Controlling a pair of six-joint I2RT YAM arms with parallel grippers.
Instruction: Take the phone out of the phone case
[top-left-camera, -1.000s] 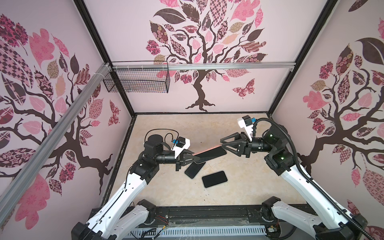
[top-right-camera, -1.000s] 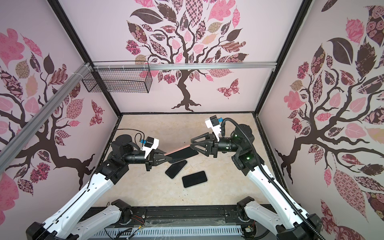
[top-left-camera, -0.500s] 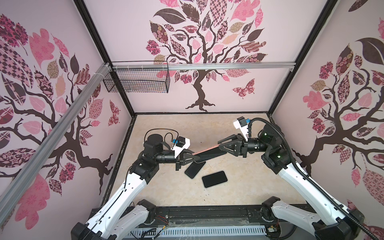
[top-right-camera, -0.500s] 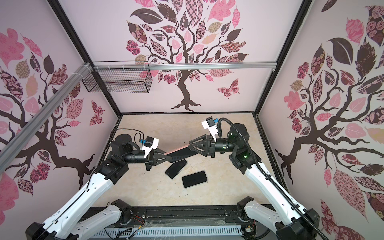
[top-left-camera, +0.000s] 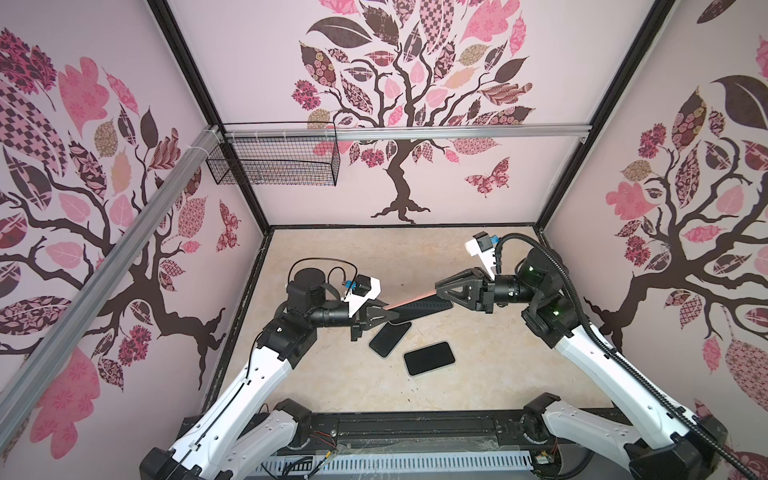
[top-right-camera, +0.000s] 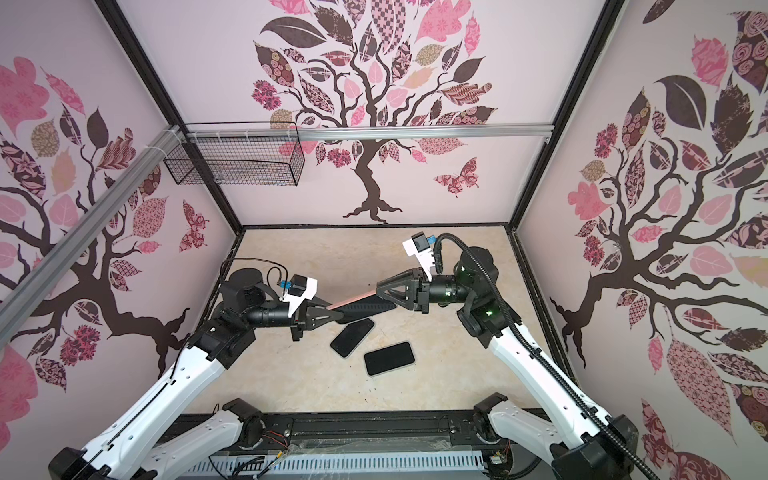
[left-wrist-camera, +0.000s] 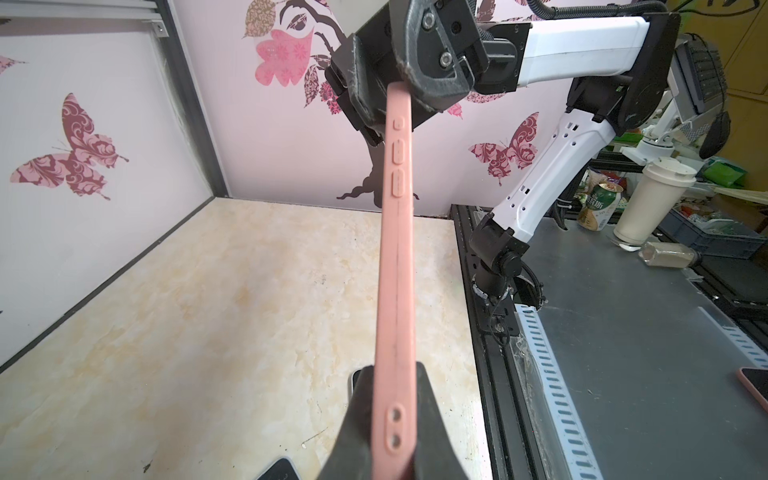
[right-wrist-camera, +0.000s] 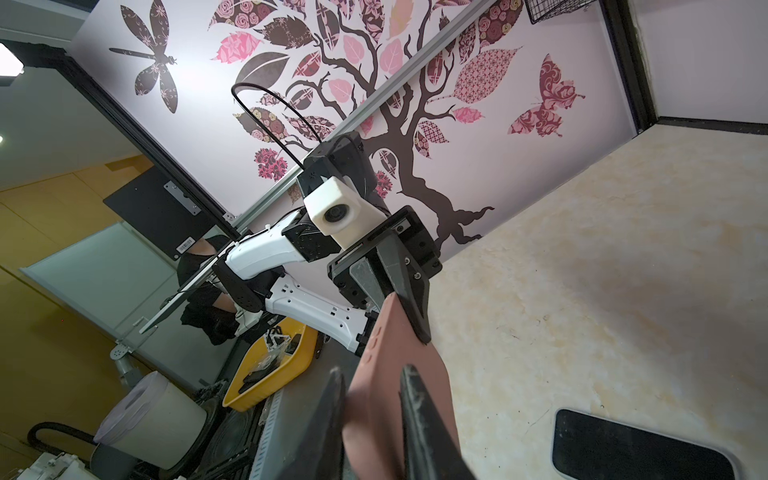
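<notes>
The left gripper (left-wrist-camera: 394, 374) is clamped on one end of the case (left-wrist-camera: 397, 257), its black fingers (left-wrist-camera: 432, 419) flat against both faces. The right gripper (right-wrist-camera: 372, 374) straddles the other end. Its fingers (right-wrist-camera: 415, 411) lie close on either side, but I cannot tell whether they press.

The case hangs tilted in the air between the two grippers, over the middle of the table (top-left-camera: 332, 257).

The left wrist view shows only its thin side. This is soft matte pink rubber with a fine seam, three raised button bumps toward the right gripper and two oval slots by the left fingers. The right wrist view shows the broad back instead, a duller brownish pink, smooth and round-cornered.

Only in the top views does the case (top-left-camera: 411, 301) (top-right-camera: 352, 301) show a dark face under its pink edge. I cannot tell whether that is the phone.

Under it on the beige, marble-patterned table lies a glossy slab (top-left-camera: 389, 338) with a pale rim. A matte slab (top-left-camera: 429, 358), grainy black with rounded corners, lies just beside it. The right wrist view shows the matte slab only, and the left wrist view just parts of two dark slabs.
</notes>
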